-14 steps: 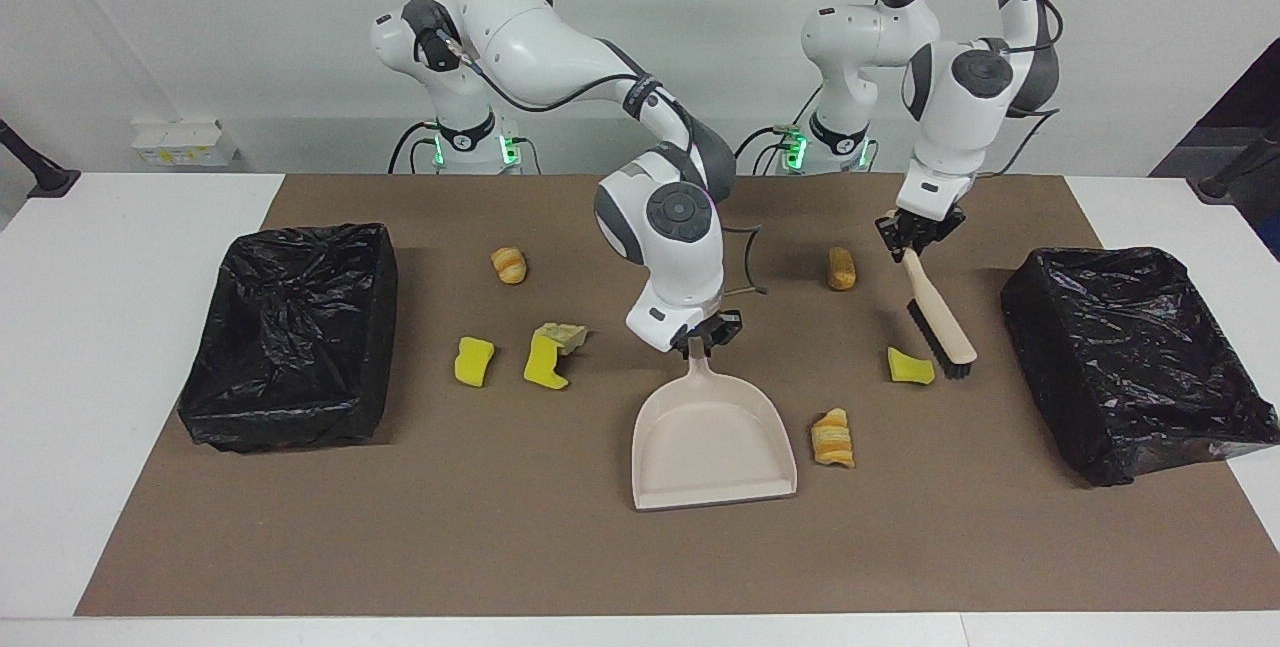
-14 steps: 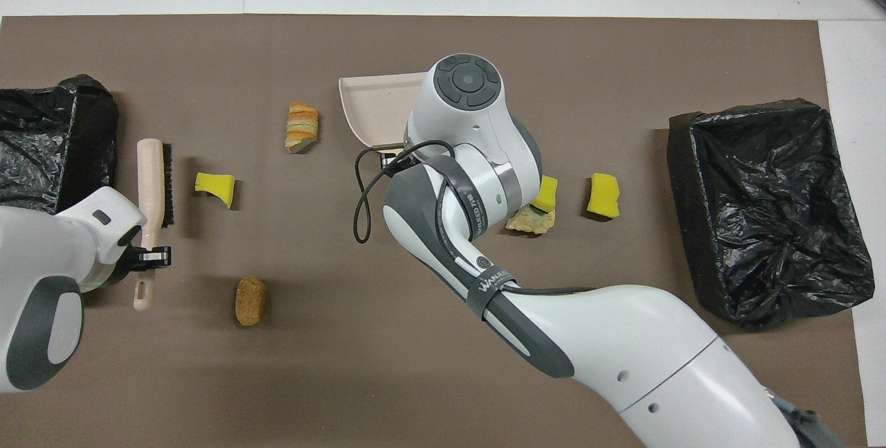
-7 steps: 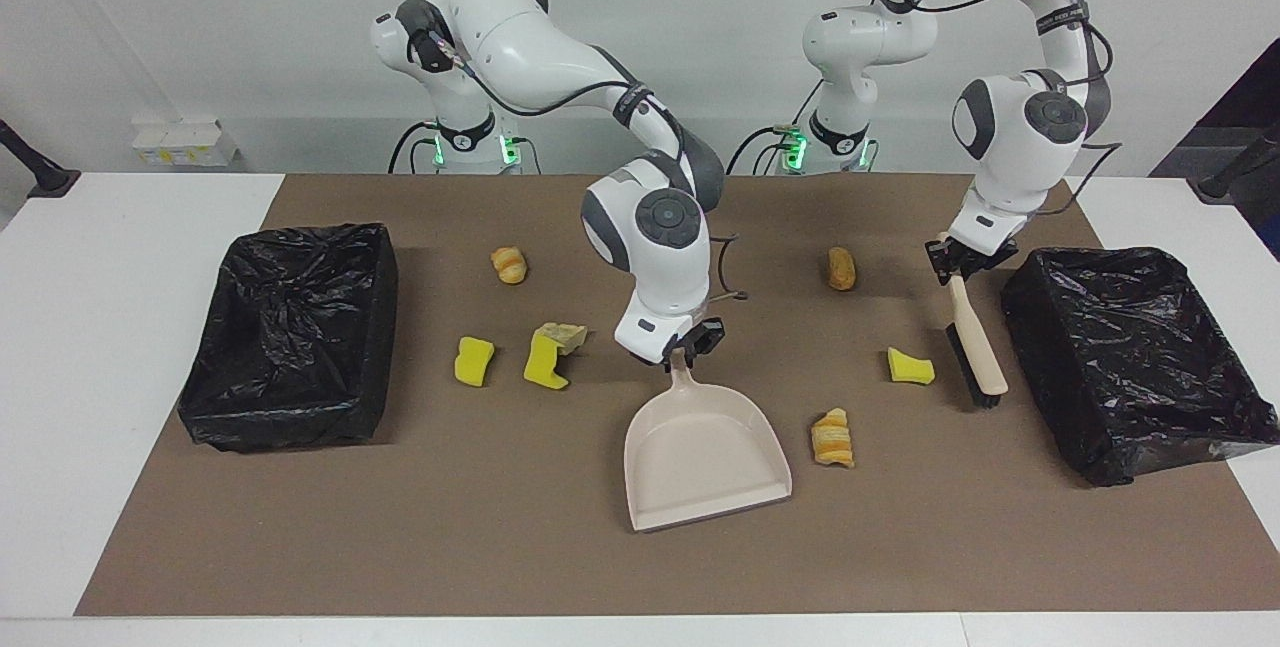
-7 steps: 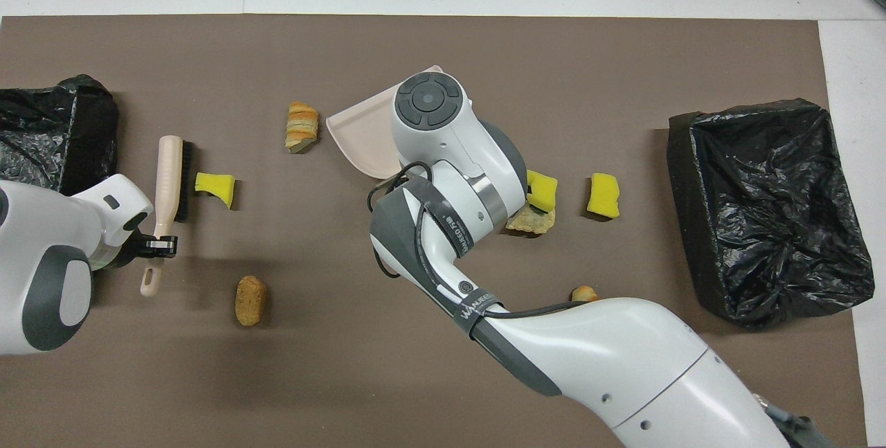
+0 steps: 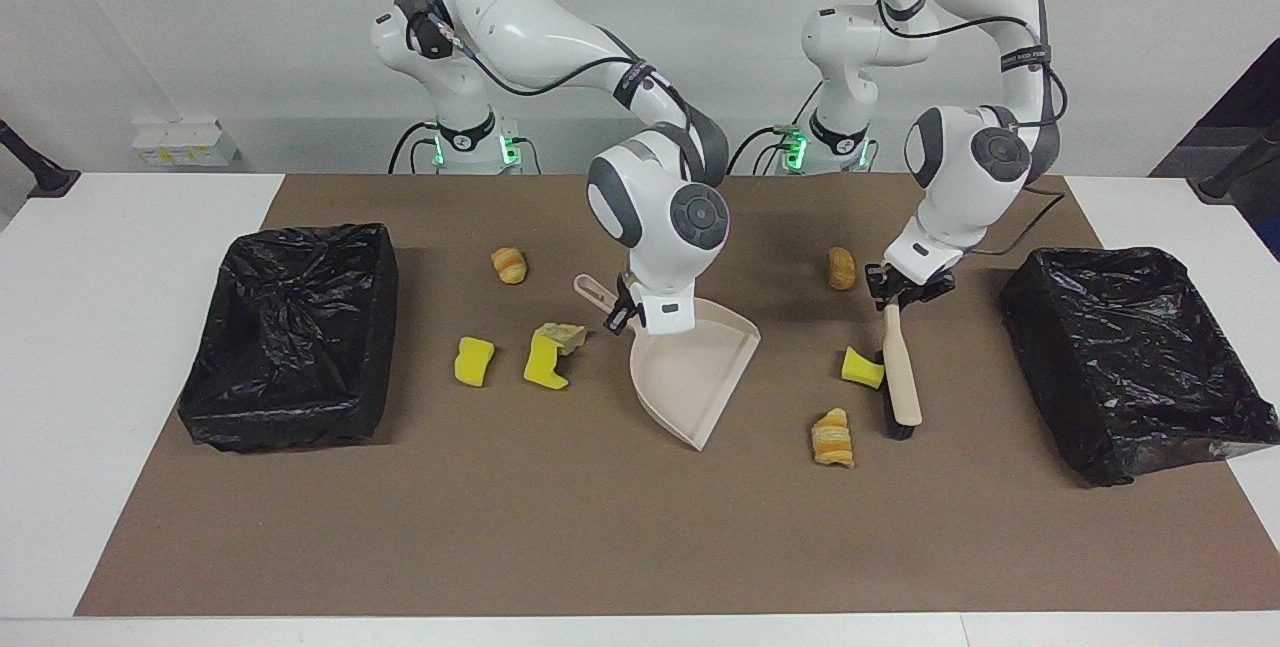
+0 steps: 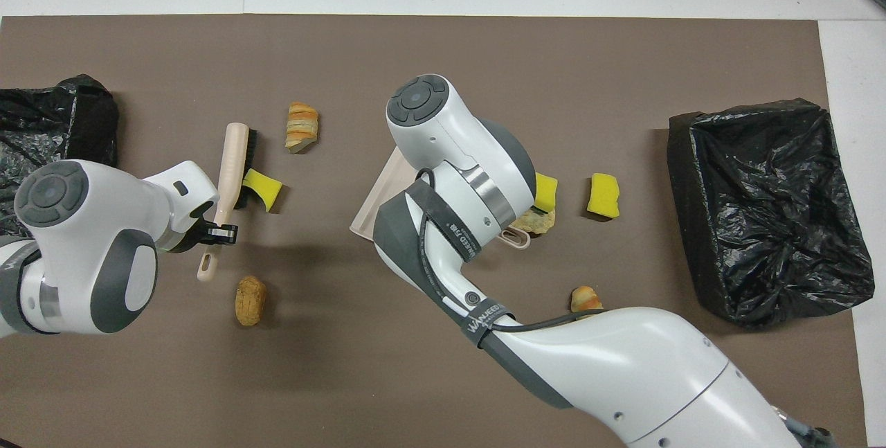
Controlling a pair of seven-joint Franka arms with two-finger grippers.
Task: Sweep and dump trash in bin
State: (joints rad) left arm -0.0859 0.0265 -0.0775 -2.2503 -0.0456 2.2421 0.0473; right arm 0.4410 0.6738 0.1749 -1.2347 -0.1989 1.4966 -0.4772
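My right gripper [image 5: 622, 312] is shut on the handle of the beige dustpan [image 5: 690, 377] at mid-mat, its mouth turned toward the left arm's end. My left gripper [image 5: 900, 289] [image 6: 220, 231] is shut on the brush [image 5: 900, 382] [image 6: 232, 157], whose bristles touch a yellow sponge [image 5: 862, 367] [image 6: 261, 186]. Of the trash, a croissant [image 5: 832, 437] [image 6: 302, 127] lies between brush and dustpan mouth. A bread lump [image 5: 842, 268] [image 6: 250, 300] lies nearer the robots. Two yellow sponges [image 5: 473, 361] [image 5: 543, 364], a tan chunk [image 5: 560, 335] and a small croissant [image 5: 509, 264] lie toward the right arm's end.
A black-lined bin [image 5: 290, 332] [image 6: 768, 205] stands at the right arm's end of the brown mat. Another bin [image 5: 1135, 357] [image 6: 41, 122] stands at the left arm's end. In the overhead view the right arm covers most of the dustpan.
The right gripper has swung the dustpan round, its mouth now toward the left arm's end. The left gripper has brought the brush toward the middle, pushing the yellow sponge along.
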